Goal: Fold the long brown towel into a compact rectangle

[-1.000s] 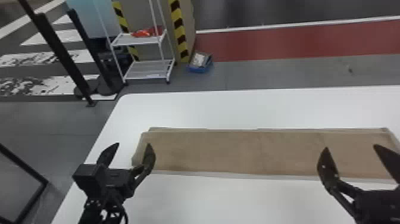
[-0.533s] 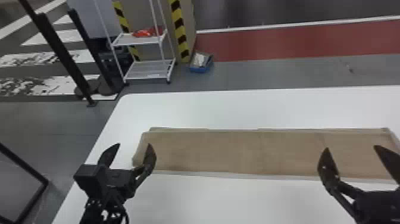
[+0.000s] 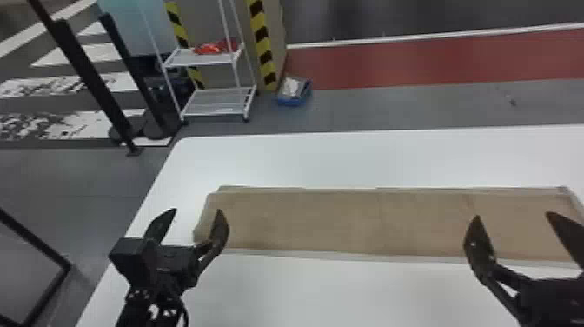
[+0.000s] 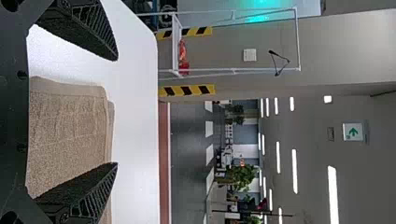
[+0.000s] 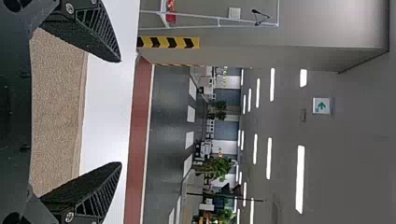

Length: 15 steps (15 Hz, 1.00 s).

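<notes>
The brown towel lies flat as a long strip across the white table, its layers slightly offset along the far edge. My left gripper stands open at the towel's left end, one finger overlapping that end in the head view. Toward the towel's right part, my right gripper is also open, with nothing held. In the left wrist view the towel shows beyond the spread left gripper. The right wrist view has the towel behind the open right gripper.
The white table extends on the far and near sides of the towel, with its left edge beside my left arm. Past the table stand a white shelf cart, a blue bin and black posts on the floor.
</notes>
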Tool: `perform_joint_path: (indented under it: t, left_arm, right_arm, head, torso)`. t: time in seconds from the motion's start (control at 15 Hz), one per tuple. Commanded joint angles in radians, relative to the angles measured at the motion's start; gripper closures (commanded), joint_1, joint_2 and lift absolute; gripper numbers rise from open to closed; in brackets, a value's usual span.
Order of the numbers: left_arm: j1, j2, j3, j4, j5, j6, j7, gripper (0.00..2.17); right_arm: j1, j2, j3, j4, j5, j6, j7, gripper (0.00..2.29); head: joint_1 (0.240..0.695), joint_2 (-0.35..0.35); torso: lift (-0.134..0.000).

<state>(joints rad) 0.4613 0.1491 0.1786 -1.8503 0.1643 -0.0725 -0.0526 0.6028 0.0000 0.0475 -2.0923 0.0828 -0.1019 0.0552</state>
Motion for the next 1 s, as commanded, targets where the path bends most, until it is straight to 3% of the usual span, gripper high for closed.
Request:
perform_joint_path:
  t: [0.0, 0.13, 0.4, 0.93]
  left_arm:
    - [-0.010, 0.001, 0.019, -0.013, 0.012, 0.041, -0.044, 0.08]
    - [-0.032, 0.001, 0.050, -0.040, 0.012, 0.158, -0.098, 0.08]
    - [-0.161, 0.001, 0.167, -0.090, 0.027, 0.639, -0.279, 0.10]
    - [-0.409, 0.029, 0.213, -0.047, -0.088, 1.112, -0.426, 0.14]
  right_arm:
    - [0.000, 0.001, 0.000, 0.000, 0.000, 0.000, 0.000, 0.10]
    - [0.003, 0.001, 0.000, 0.000, 0.000, 0.000, 0.000, 0.10]
    - [0.006, 0.001, -0.002, -0.006, 0.000, 0.000, 0.000, 0.10]
    - [0.008, 0.001, -0.005, -0.017, 0.002, 0.012, 0.000, 0.10]
  head:
    - [0.695, 0.207]
    - [0.695, 0.200]
    - [0.695, 0.204]
    - [0.695, 0.237]
  torso:
    - [-0.125]
    - [-0.125]
    - [-0.125]
    - [-0.125]
